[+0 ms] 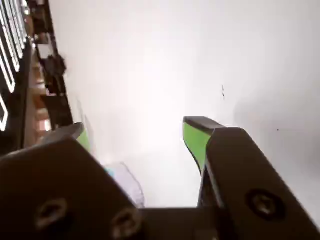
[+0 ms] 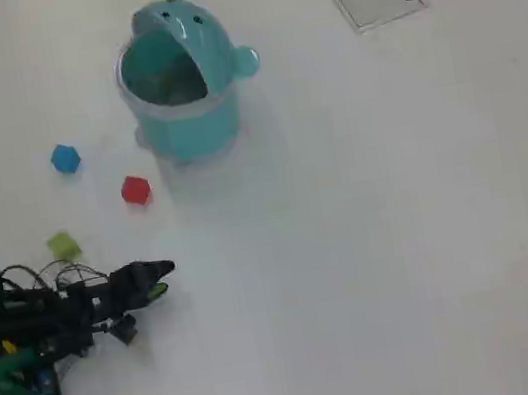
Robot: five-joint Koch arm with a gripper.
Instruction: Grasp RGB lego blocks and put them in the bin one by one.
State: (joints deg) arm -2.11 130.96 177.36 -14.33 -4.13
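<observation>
The gripper (image 1: pixel 150 137) is standing with its jaws spread apart and nothing between them; in the wrist view white table (image 1: pixel 165 60) and part of a pale lavender-and-teal object are showing through the gap between the green-padded fingertips (image 1: pixel 196 140). In the overhead view the gripper (image 2: pixel 156 276) is hanging near the left edge of the table, pointing right, close to the arm's base and its tangle of wires.

All three blocks are lying loose on the table, none yet in the bin. The green block (image 2: pixel 62 245) is sitting nearest, just up and left of the gripper in the overhead view. The red block (image 2: pixel 135 191) is lying farther up, between the gripper and the bin (image 2: pixel 179 80), and near the bin's foot. The blue block (image 2: pixel 65 158) is resting to the left of the bin, well apart from the gripper. The bin is standing with its opening turned toward the camera, and nothing coloured is showing inside it.

By my reading the task is at its first step: picking out and reaching for a block. The next move is calling for swinging up and left over the green block, or forward to the red one, lowering with the jaws wide so the block sits between the pads, then closing. None of the blocks is appearing in the wrist view, so the aim needs turning first.
</observation>
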